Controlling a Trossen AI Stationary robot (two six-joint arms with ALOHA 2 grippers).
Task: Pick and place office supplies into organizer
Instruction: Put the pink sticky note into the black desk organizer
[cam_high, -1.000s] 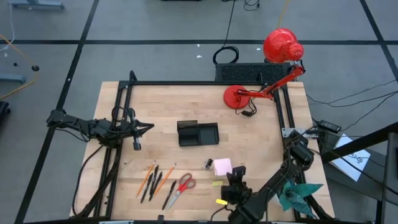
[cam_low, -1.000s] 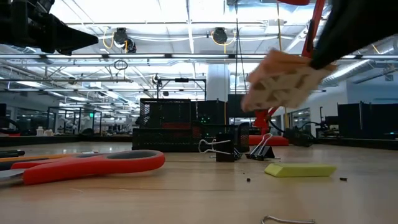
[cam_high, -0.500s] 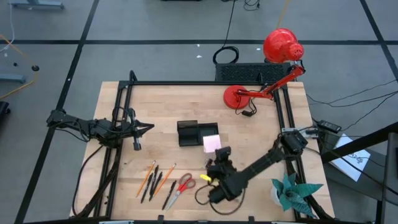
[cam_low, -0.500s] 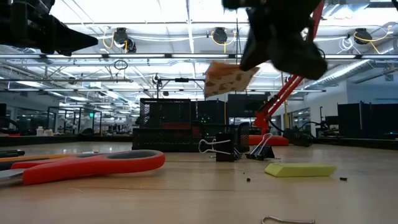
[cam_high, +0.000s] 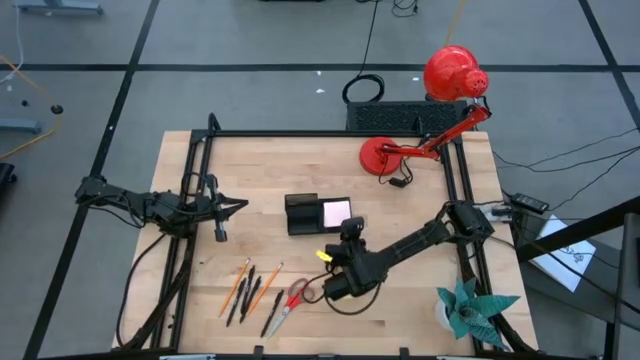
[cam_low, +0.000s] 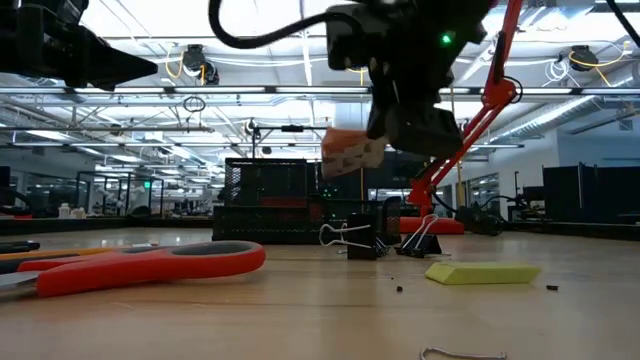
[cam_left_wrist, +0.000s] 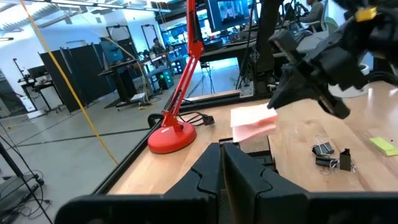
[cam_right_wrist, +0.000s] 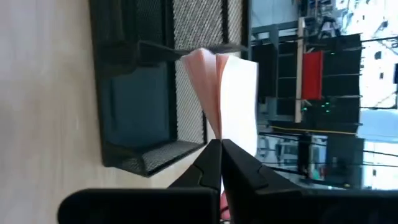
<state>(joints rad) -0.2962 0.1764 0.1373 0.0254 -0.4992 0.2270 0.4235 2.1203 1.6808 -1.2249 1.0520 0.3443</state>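
Pink sticky-note pad sits pinched by one edge btwn the right gripper fingers, which we see closed tight on it; the rest of the pad fans out free ahead of the tips. We hold it by the edge, prob so it can drop flat once let go. In the high view the pad hangs over the right half of the organizer, above the open compartment, clear of the mesh walls. Low view shows it lifted off the table w/ the organizer behind. Left gripper waits at the table's left side, fingers together, holding nothing. Scissors, pencils, yellow piece and clips lie on the wood, not yet in. Next, we judge, is a lower-and-release.
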